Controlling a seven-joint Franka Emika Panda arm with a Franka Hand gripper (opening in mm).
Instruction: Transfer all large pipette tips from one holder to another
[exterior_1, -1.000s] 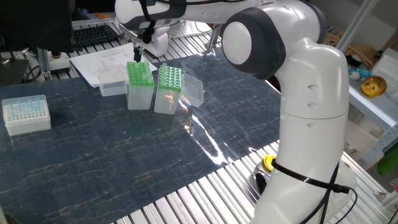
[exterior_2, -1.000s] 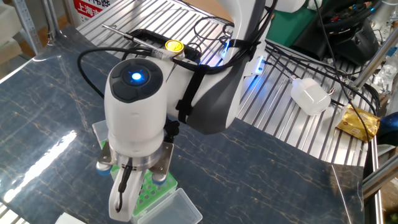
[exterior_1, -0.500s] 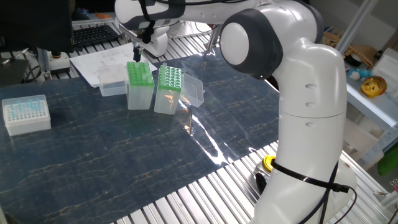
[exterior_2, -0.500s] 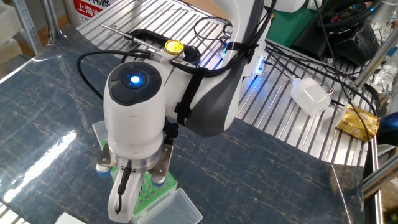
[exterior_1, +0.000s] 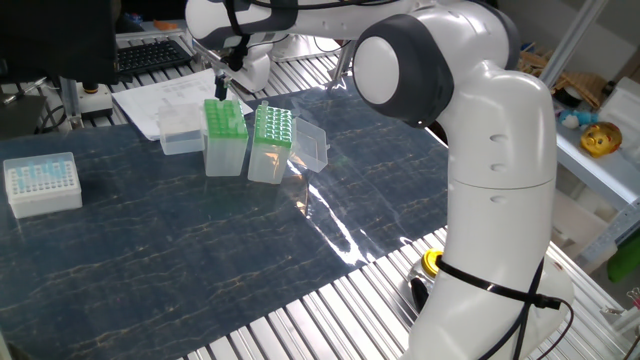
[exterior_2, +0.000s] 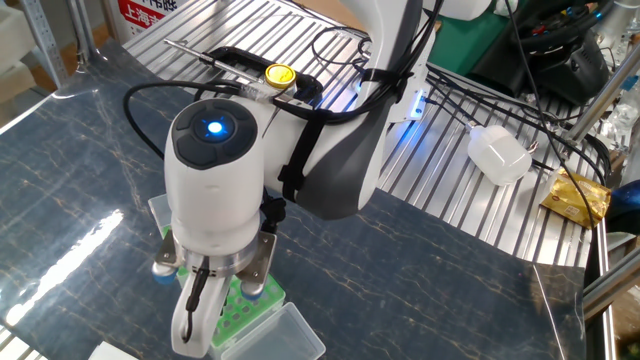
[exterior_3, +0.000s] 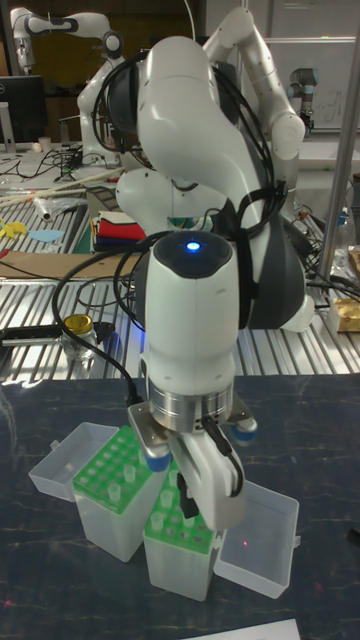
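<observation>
Two green racks stand side by side on the dark mat. One rack (exterior_1: 272, 127) (exterior_3: 113, 472) shows rows of pale dots, mostly empty holes, with a few large pipette tips (exterior_3: 112, 494). The other rack (exterior_1: 225, 118) (exterior_3: 183, 528) looks mostly plain green and is partly hidden by my wrist. My gripper (exterior_1: 221, 88) (exterior_3: 188, 503) (exterior_2: 197, 318) hangs just above this second rack and points straight down. Its fingers stand close together. Whether a tip sits between them is too small and too hidden to tell.
Each rack's clear lid lies open beside it, one lid (exterior_1: 181, 138) on one side and the other lid (exterior_1: 314, 147) opposite. A white box (exterior_1: 42, 183) of small blue tips sits apart near the mat's edge. Papers (exterior_1: 165, 98) and a keyboard (exterior_1: 150, 55) lie behind the racks.
The wrist has shifted only very slightly. The gripper stays over the same rack and the racks have not moved.
</observation>
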